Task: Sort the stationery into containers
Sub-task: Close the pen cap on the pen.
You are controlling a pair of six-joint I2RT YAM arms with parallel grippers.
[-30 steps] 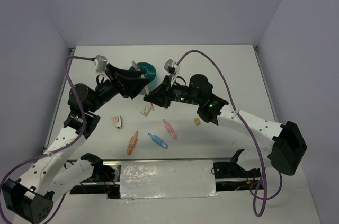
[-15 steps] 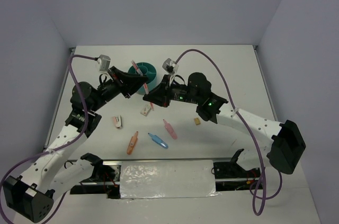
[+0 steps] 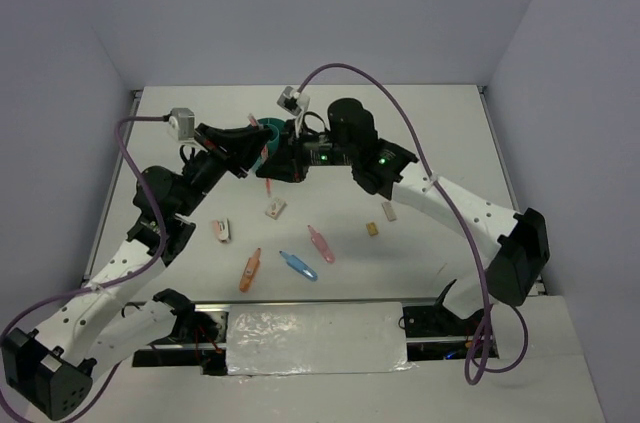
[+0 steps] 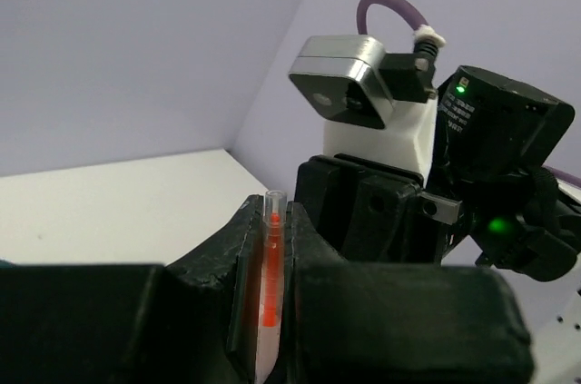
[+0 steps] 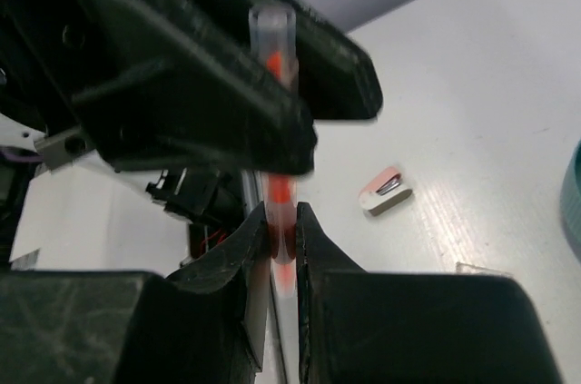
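Note:
A thin clear pen with a red core stands upright between both grippers, above the table. My left gripper is shut on it. My right gripper is shut on the same pen lower down. In the top view the left gripper and the right gripper meet tip to tip just in front of the teal cup, which they mostly hide. Loose stationery lies nearer: an orange marker, a blue marker and a pink marker.
Small pink-and-white blocks lie left of centre; one of this kind shows below the right gripper. A tan eraser and a white eraser lie to the right. Grey walls enclose the table.
The left gripper's jaws have shut on the pen that the right gripper holds. The right arm has shifted back and left, toward the teal cup.

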